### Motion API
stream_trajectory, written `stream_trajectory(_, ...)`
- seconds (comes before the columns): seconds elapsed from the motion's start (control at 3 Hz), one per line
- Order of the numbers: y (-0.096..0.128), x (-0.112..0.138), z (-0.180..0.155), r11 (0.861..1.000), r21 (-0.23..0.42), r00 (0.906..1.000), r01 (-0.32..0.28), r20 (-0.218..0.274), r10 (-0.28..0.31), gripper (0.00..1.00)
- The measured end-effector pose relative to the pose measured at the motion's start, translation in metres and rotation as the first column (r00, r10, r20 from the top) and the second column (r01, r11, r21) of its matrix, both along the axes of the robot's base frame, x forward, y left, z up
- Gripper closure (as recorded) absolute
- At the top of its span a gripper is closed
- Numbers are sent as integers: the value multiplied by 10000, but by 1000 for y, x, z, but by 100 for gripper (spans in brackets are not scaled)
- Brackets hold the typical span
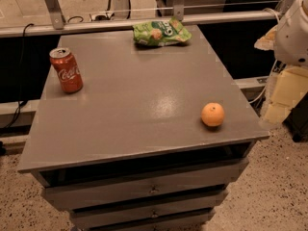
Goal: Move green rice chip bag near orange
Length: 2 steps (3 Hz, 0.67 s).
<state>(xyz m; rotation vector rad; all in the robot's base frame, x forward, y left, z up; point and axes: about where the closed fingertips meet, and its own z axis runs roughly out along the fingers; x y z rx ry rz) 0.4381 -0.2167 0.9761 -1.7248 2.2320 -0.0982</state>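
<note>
The green rice chip bag (161,32) lies flat at the far edge of the grey table top (139,105), a little right of centre. The orange (212,114) sits near the table's front right corner, far from the bag. My gripper (281,97) shows as a pale yellowish part at the right edge of the camera view. It hangs beside the table, to the right of the orange and off the top, below the white arm housing (293,30). It holds nothing that I can see.
A red cola can (66,70) stands upright near the table's left edge. The table has drawers (154,190) under its top. A metal rail (144,23) runs behind the far edge. Speckled floor lies around the table.
</note>
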Motion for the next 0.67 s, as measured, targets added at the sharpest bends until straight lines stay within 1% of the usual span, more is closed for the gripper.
stream_trajectory(0.33,0,0,0,10000,0,10000,0,2,0,0)
stream_trajectory(0.67,14,27,-7,9981,600,9999,-124,65,120,0)
